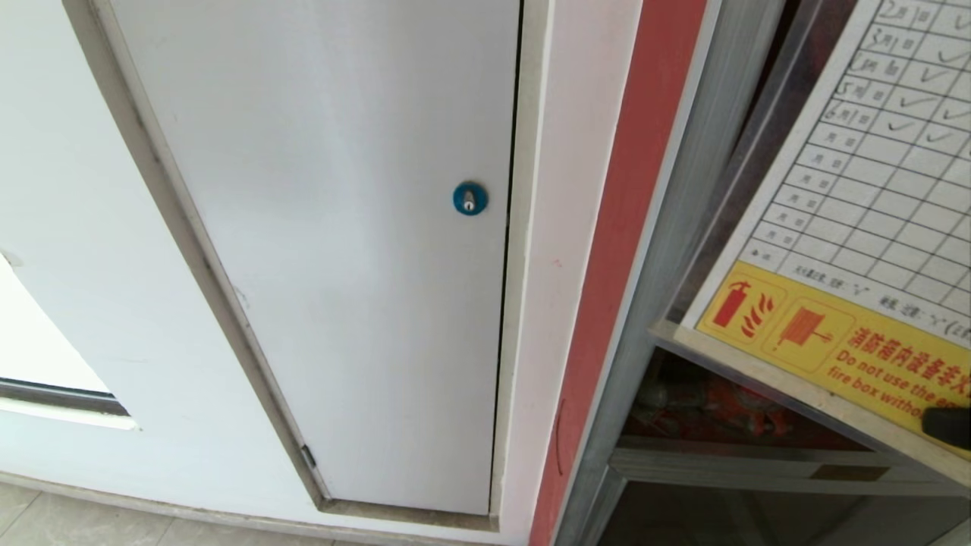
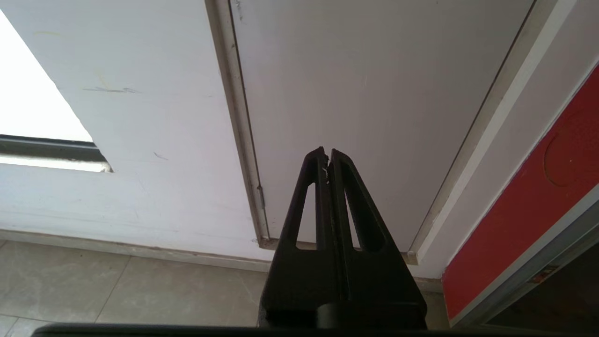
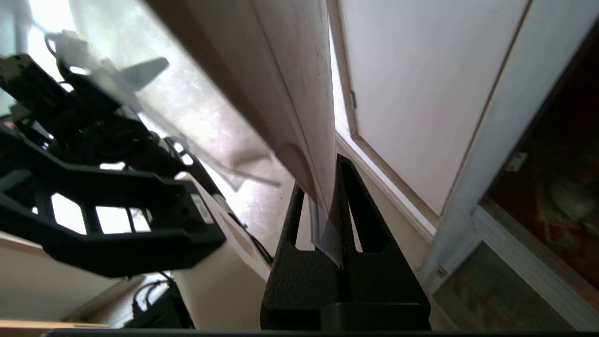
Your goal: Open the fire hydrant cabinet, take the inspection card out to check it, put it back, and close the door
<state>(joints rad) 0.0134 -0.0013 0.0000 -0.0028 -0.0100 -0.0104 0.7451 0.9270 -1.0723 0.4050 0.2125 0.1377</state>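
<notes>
Card (image 1: pixel 872 197) was out of the cabinet and held up close before the head camera, grid and yellow band facing it, with ticks in some upper rows. Right tool (image 3: pixel 330 187) was clamped on its lower edge, the dark fingertip (image 1: pixel 948 425) just showing at the card's corner. Left tool (image 2: pixel 327 157) hung pressed together and empty, aimed at the white panel door (image 1: pixel 326 227) with its blue lock (image 1: pixel 469 199). Beyond the card stood the cabinet (image 1: pixel 667 227), silver frame showing, red fittings dim inside. By my reading, opening and taking out were done and the check was on; returning the card and shutting the door remained.
</notes>
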